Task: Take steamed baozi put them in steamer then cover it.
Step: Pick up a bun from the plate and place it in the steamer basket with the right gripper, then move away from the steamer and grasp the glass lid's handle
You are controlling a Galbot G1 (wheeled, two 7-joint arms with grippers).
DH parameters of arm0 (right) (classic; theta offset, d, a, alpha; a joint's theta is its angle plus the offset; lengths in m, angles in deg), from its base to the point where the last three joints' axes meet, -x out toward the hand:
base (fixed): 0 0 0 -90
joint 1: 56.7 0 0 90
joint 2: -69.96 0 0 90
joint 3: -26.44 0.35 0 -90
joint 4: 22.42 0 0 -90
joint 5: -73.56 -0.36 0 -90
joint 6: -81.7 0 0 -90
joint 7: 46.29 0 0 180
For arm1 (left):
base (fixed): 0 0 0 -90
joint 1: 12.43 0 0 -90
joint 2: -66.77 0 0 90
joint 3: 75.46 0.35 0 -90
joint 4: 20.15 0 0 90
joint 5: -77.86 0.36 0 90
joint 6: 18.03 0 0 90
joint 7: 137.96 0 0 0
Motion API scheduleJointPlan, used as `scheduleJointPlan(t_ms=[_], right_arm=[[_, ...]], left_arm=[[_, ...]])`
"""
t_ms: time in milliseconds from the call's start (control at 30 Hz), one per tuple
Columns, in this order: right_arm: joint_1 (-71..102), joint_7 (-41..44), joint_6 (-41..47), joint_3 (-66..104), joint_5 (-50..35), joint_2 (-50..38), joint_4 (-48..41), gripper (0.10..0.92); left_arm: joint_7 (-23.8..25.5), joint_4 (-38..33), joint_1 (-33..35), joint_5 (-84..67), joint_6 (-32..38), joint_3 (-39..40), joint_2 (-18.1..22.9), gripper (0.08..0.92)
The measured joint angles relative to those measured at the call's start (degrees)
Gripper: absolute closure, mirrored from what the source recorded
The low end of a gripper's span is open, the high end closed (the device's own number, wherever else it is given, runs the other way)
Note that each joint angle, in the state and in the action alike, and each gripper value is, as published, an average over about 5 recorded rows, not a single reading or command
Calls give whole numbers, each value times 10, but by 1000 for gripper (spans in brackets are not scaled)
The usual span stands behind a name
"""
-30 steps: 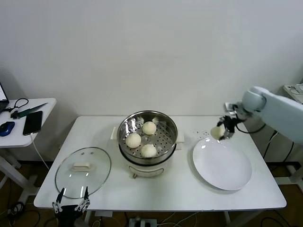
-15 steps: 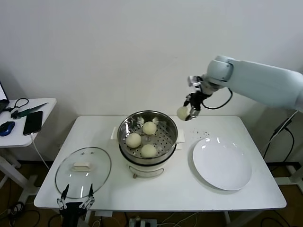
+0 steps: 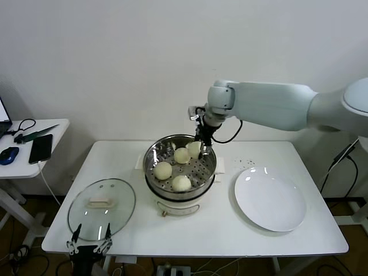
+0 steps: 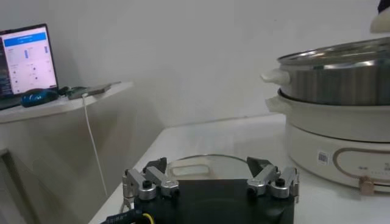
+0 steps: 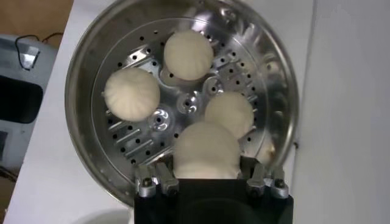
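The steamer (image 3: 150,156) stands mid-table with three steamed baozi (image 3: 163,170) on its perforated tray. My right gripper (image 3: 198,146) is shut on a fourth baozi (image 3: 194,149) and holds it just above the tray at the steamer's back right. The right wrist view shows this held bun (image 5: 206,149) between the fingers of the right gripper (image 5: 206,176), over the tray (image 5: 137,131) and close to one resting bun (image 5: 228,112). The cover (image 3: 102,201), a glass lid with a white handle, lies flat at the table's front left. My left gripper (image 3: 89,246) hangs open above the table's front edge, near the cover (image 4: 207,163).
An empty white plate (image 3: 270,198) lies to the right of the steamer. A side table (image 3: 34,150) on the left holds a phone, a mouse and cables; a laptop (image 4: 24,58) stands there too. The steamer's white base (image 4: 341,143) has side handles.
My right arm has carried the baozi from above the plate, up and leftward, to over the steamer's back right. The left gripper has hardly shifted.
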Motion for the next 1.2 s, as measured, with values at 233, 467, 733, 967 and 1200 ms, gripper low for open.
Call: scheduleJointPlan(t_ms=[233,467,733,967,1200], right_arm=[[30,-9,6,-9,12,8,-5,330],[52,-15,8,-9,23,10,-8,319],[59,-16,11,0,29,10,-12,209],[49,-2,4,11,29,1,-5,202],[25,13,-12,28,17,-20,4,203]], left_arm=[[0,5,-5,-3,-2,-2,-1,177],[1,8,-10,-4,-3,-3,-1,177],[1,8,-13,-3,-5,-2,-1,177],[1,6,-13,-3,-6,-2,-1,177],[1,2,-14,0,-8,-1,-1,177]])
